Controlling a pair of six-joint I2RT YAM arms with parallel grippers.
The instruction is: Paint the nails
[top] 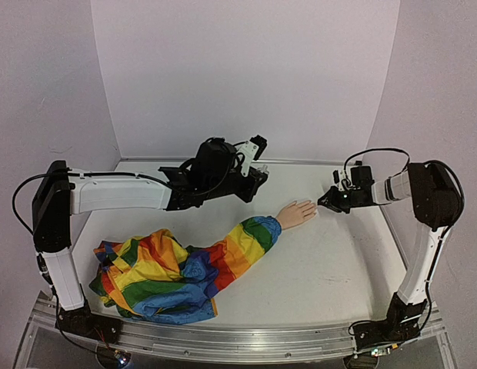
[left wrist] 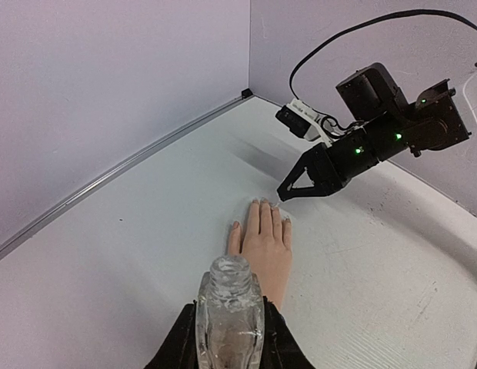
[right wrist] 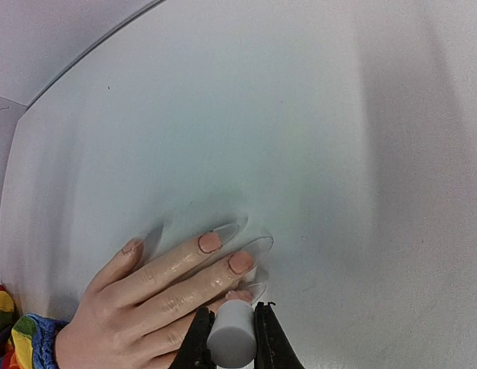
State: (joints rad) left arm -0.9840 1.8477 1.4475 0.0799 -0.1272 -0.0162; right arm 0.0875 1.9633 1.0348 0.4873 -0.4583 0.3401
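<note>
Pinching a grey cap in the right gripper, just over the nails, right of middle. Squeezing the clear bottle in the left gripper. Might smear the hand if pressed hard.

White table, matte, walled at back and sides. Rainbow-striped sleeve lies crumpled at near left and stretches toward centre. Pale mannequin hand at its end lies flat, palm down, nails pointing right.
</note>
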